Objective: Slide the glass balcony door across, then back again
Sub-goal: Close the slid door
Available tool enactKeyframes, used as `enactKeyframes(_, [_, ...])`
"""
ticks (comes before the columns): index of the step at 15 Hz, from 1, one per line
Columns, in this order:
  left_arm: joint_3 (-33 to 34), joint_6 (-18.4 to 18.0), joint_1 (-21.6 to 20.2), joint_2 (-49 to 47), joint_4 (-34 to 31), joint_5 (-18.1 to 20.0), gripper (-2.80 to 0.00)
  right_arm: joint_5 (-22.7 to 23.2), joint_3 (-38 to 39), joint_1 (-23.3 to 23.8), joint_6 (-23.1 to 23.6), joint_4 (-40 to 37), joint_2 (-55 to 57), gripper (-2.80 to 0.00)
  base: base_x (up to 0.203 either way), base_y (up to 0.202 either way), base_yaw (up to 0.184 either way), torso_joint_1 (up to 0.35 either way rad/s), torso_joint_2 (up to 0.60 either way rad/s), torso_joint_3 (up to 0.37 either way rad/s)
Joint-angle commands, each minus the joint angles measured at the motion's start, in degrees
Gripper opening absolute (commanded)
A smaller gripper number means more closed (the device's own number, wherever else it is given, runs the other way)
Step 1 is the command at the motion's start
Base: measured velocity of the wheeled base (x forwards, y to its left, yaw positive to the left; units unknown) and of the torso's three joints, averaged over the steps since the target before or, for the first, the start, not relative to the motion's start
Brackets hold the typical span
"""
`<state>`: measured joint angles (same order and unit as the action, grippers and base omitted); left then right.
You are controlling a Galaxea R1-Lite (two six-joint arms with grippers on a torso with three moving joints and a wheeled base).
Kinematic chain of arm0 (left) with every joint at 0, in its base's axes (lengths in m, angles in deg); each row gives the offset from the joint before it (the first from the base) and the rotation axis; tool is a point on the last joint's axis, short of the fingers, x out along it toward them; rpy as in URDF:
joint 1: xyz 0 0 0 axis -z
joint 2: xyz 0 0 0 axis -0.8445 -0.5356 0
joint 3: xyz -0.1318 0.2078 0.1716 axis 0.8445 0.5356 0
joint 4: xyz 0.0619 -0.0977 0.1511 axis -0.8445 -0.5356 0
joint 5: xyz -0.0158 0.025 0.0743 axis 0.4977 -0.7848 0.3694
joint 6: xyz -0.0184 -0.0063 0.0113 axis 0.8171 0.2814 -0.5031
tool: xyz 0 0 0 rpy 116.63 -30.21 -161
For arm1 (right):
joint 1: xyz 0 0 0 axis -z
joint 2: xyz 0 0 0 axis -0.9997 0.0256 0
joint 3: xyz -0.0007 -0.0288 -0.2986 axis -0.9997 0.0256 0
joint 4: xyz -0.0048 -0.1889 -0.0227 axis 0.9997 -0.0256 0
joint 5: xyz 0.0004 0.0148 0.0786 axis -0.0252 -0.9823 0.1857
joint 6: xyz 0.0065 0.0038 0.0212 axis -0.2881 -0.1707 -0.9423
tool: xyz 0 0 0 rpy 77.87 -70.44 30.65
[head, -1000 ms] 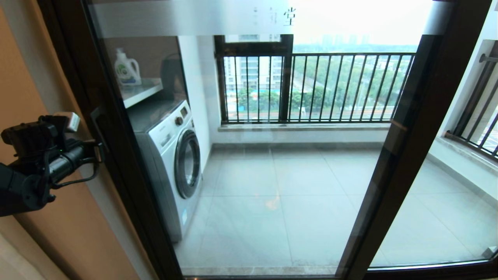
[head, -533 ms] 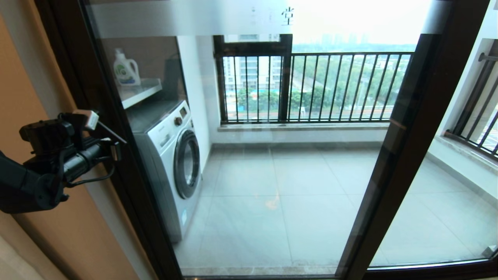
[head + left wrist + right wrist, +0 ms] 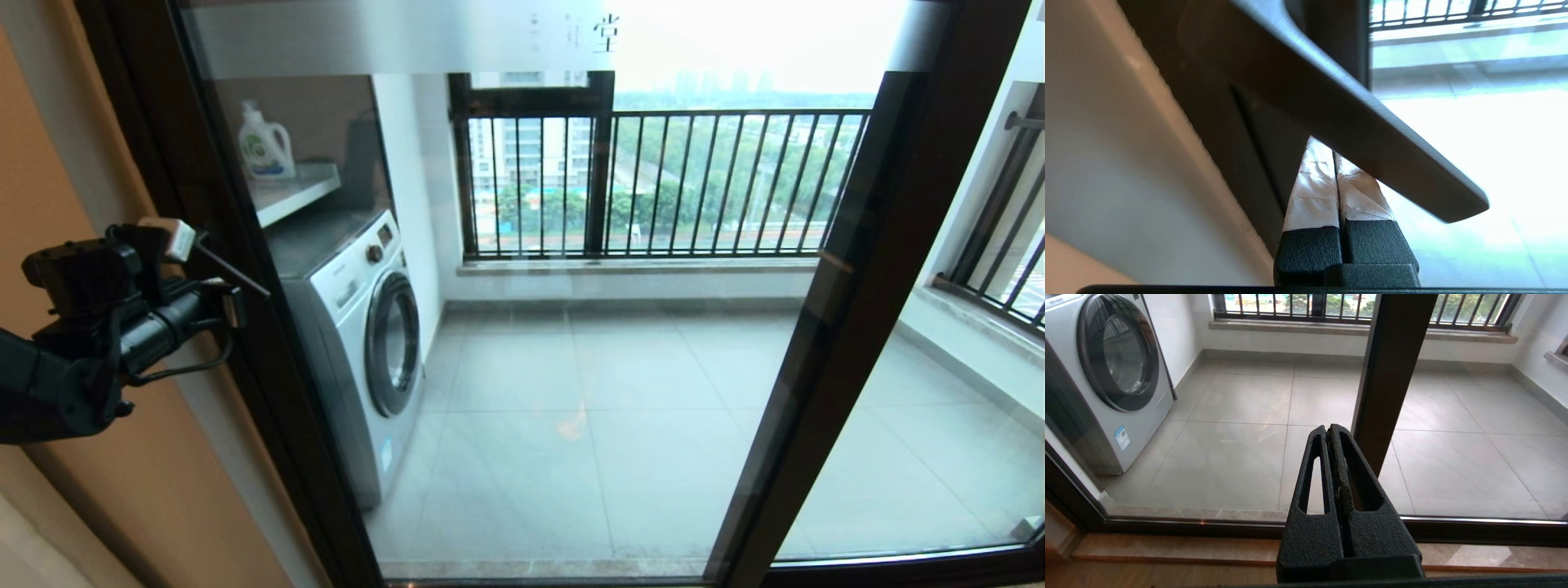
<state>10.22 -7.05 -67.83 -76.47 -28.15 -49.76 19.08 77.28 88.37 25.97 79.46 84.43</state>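
The glass balcony door (image 3: 571,367) fills the head view, with its dark brown left stile (image 3: 245,367) close to the wall and a frosted top band (image 3: 392,37) with characters. My left gripper (image 3: 235,300) is at that stile, level with the dark bar handle (image 3: 237,273). In the left wrist view the handle (image 3: 1331,94) crosses over the white-taped fingers (image 3: 1312,192), which are pressed together with their tips tucked behind it; the left gripper (image 3: 1333,153) is shut, with nothing between the fingers. My right gripper (image 3: 1331,430) is shut, low before the glass and out of the head view.
Behind the glass are a washing machine (image 3: 359,327), a detergent bottle (image 3: 265,147) on a shelf, and a window with black railing bars (image 3: 694,180). A second dark stile (image 3: 841,310) crosses on the right. An orange-beige wall (image 3: 49,163) borders the left. The floor track (image 3: 1167,524) runs below.
My left arm swung right to the door's stile, then drew back slightly left and up. The door itself has barely shifted.
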Motion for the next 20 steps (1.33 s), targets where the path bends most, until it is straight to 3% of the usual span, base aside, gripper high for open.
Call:
enactKeyframes(1, [-0.8,0.0,0.5,1.5,0.4,0.0,-2.8,0.0,0.0,0.0,0.1,0.0,0.0,-2.8,0.0,0.0,0.0,0.0,0.0,0.0])
enactKeyframes(9, [-0.5,0.0,2.1,4.7,0.3,-0.1,-2.8,0.0,0.1,0.0,0.1,0.0,0.0,-2.8,0.0,0.0,0.0,0.0,0.0,0.0])
enactKeyframes(14, [10.6,2.8,1.8,10.6,0.5,0.3,-2.8,0.0,0.0,0.1,0.1,0.0,0.0,-2.8,0.0,0.0,0.0,0.0,0.0,0.0])
enactKeyframes(17, [16.2,4.7,-1.8,15.2,0.5,0.6,-2.8,0.0,0.0,0.0,0.1,0.0,0.0,-2.8,0.0,0.0,0.0,0.0,0.0,0.0])
enactKeyframes(20, [14.4,4.9,-5.3,18.8,0.4,0.9,-2.8,0.0,0.0,0.0,0.1,0.0,0.0,-2.8,0.0,0.0,0.0,0.0,0.0,0.0])
